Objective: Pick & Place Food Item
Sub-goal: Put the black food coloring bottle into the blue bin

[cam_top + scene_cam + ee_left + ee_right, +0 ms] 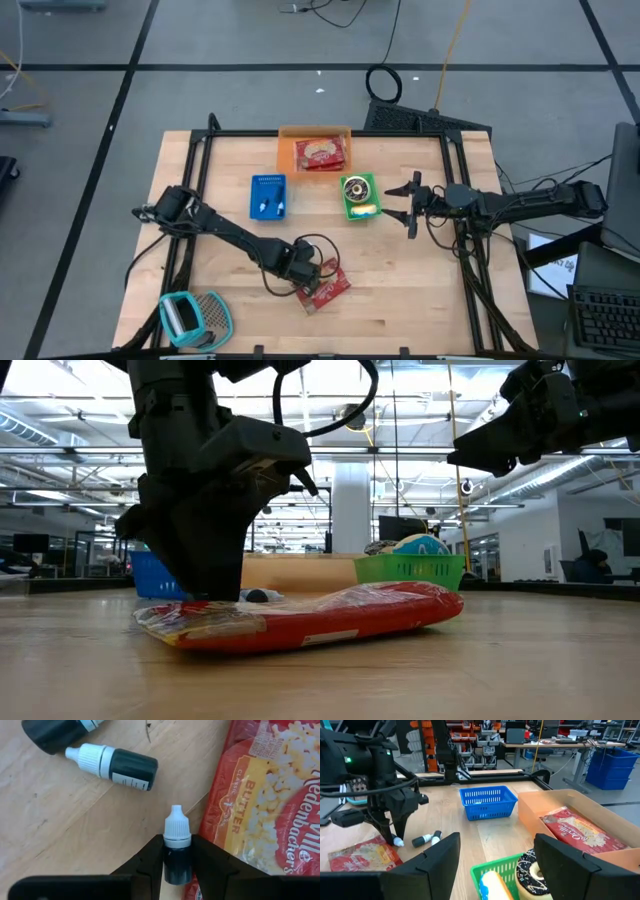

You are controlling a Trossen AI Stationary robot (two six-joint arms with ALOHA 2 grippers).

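Observation:
A red popcorn bag (328, 287) lies flat on the wooden table near its front edge, also seen in the low view (310, 618) and the left wrist view (265, 805). My left gripper (301, 268) points down just left of the bag and is shut on a small black dropper bottle (177, 862) with a white cap (177, 827). Two more such bottles (117, 765) (55, 732) lie on their sides on the table beside it. My right gripper (412, 204) hangs open and level at the table's right, next to the green basket (359, 196). My left gripper pinches the black body of the dropper bottle (178, 866) between its two fingers, coming from above and pointing steeply down. The bottle lies across the fingers, and its white cap sticks out from between them. Whether the cap touches the wood cannot be told.
An orange box (287, 150) at the far edge holds a second red bag. A blue basket (268, 196) stands in front of it, and the green basket holds a doughnut. A teal object (195, 318) sits at the near left corner. Bare wood lies between the baskets and the bag.

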